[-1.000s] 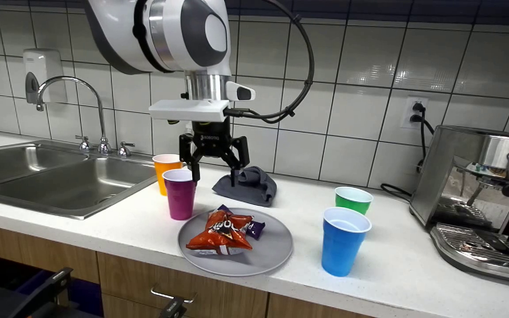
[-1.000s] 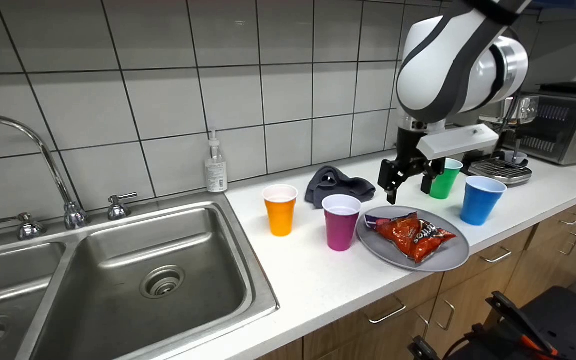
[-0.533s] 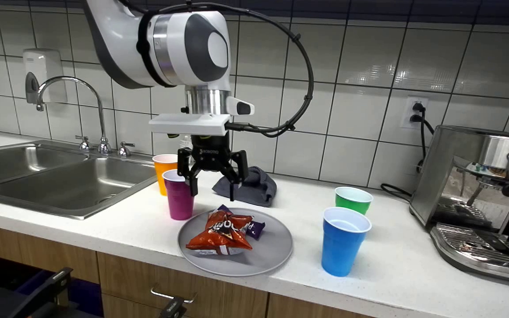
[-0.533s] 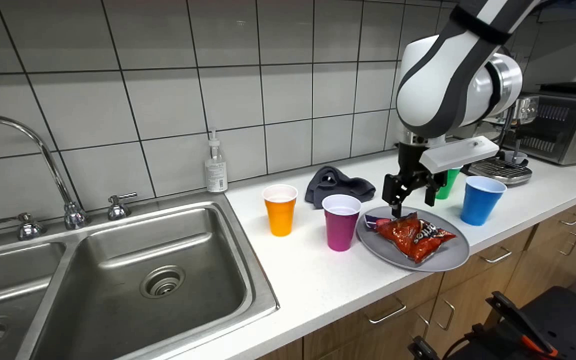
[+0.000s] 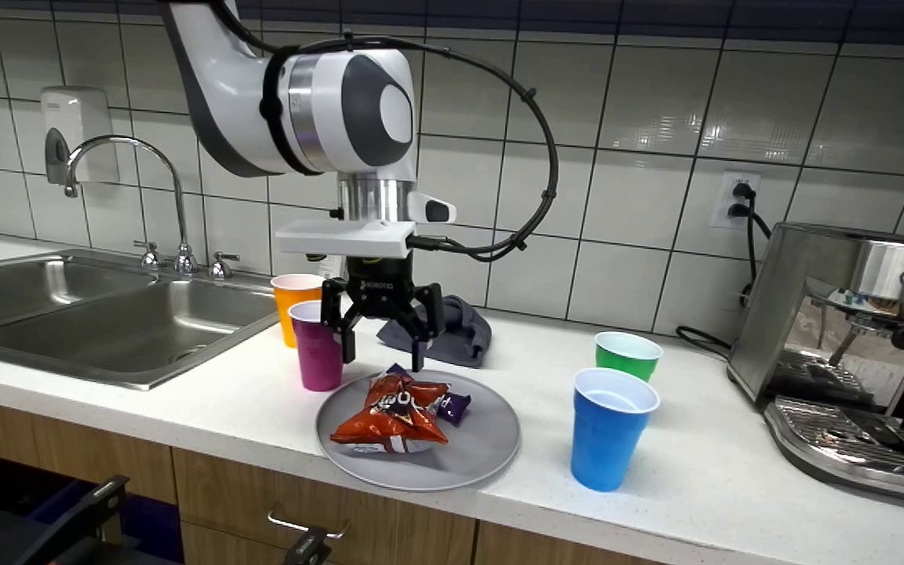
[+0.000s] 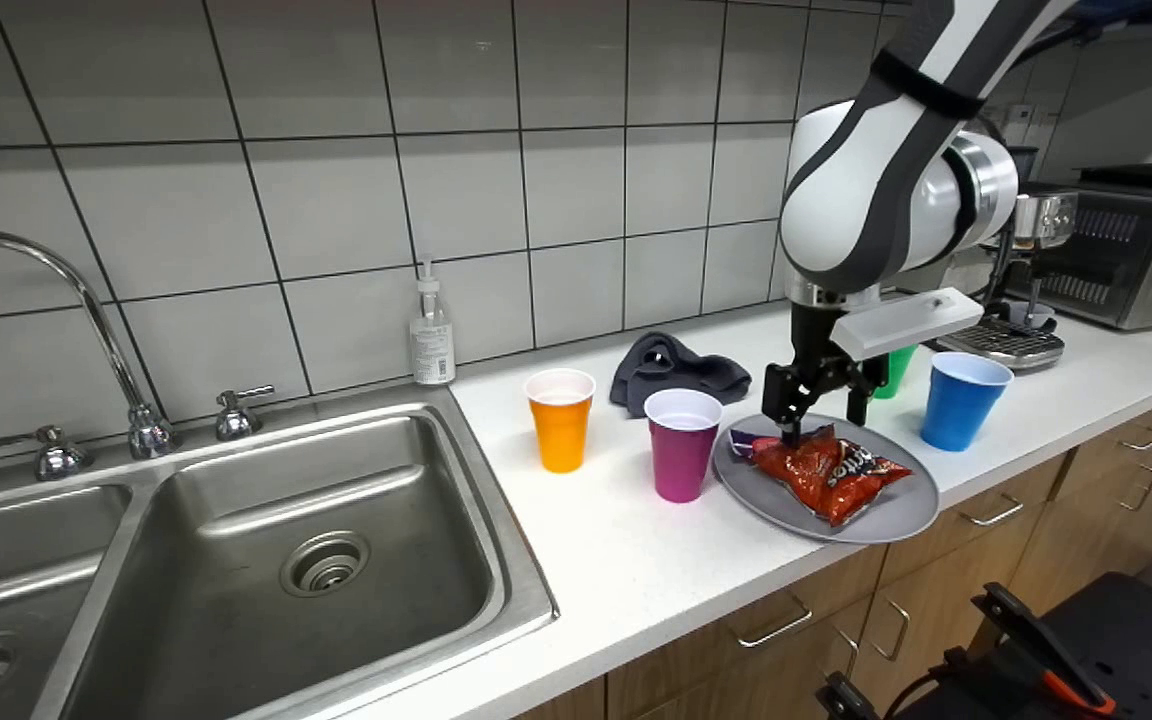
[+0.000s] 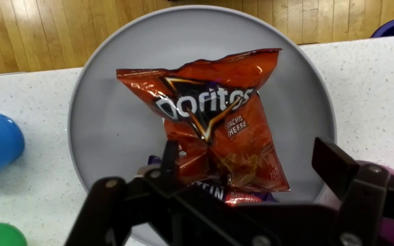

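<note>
My gripper (image 5: 383, 359) hangs open just above the back of a grey plate (image 5: 491, 439), fingers pointing down and nothing between them. On the plate lies a red-orange Doritos bag (image 7: 214, 109), partly on top of a purple protein bar packet (image 7: 217, 193). The wrist view has the fingers (image 7: 333, 165) wide apart, one over the bag's edge, the other near the plate's rim; the bar is partly hidden by the gripper and the bag. A magenta cup (image 6: 683, 455) stands upright beside the plate, close to one finger in the exterior views. Contact with the bag cannot be made out.
An orange cup (image 6: 561, 425) and a crumpled dark grey cloth (image 6: 676, 370) stand behind. Blue (image 5: 613, 439) and green (image 5: 628, 357) cups are across the plate, then a coffee machine (image 5: 852, 329). The steel sink (image 6: 336, 560) lies beyond the orange cup.
The arm has come down, bringing the gripper from well above the counter to low over the plate's back edge. Its jaws have stayed open, and the objects have not moved.
</note>
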Robot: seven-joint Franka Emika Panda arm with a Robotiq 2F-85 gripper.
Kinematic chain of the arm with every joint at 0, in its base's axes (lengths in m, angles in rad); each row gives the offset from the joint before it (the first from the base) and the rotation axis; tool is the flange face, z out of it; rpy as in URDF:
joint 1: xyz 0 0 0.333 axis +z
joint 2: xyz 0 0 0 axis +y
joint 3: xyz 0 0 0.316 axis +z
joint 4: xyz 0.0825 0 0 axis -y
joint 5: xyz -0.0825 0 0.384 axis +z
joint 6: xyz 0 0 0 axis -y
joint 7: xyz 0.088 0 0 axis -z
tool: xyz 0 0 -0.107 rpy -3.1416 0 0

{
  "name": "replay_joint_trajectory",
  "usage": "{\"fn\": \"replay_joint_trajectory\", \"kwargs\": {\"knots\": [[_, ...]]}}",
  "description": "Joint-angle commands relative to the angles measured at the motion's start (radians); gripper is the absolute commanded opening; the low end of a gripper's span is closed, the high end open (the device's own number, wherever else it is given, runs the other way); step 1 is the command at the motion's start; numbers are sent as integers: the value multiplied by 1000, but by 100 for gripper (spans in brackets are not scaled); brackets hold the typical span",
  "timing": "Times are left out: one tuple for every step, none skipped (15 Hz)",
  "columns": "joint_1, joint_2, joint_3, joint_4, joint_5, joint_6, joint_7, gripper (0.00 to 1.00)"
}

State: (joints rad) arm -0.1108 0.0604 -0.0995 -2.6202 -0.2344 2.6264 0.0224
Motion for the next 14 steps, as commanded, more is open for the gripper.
{"fn": "replay_joint_trajectory", "kwargs": {"knots": [[4, 53, -12, 49, -18, -6, -12, 100], [6, 61, -13, 55, -21, -6, -12, 100], [7, 71, -13, 62, -18, -8, -14, 100], [8, 81, -14, 68, -15, -11, -17, 100], [9, 87, -15, 72, -17, -11, -15, 100], [10, 91, -16, 75, -16, -10, -16, 100], [11, 96, -16, 78, -15, -10, -17, 100], [11, 101, -17, 81, -14, -11, -18, 100], [11, 104, -17, 84, -12, -11, -19, 75], [11, 107, -17, 87, -10, -12, -22, 74], [11, 110, -18, 89, -10, -12, -22, 68], [11, 113, -19, 91, -11, -11, -21, 58], [11, 115, -20, 93, -12, -11, -19, 49], [12, 116, -21, 94, -13, -10, -18, 42]]}}
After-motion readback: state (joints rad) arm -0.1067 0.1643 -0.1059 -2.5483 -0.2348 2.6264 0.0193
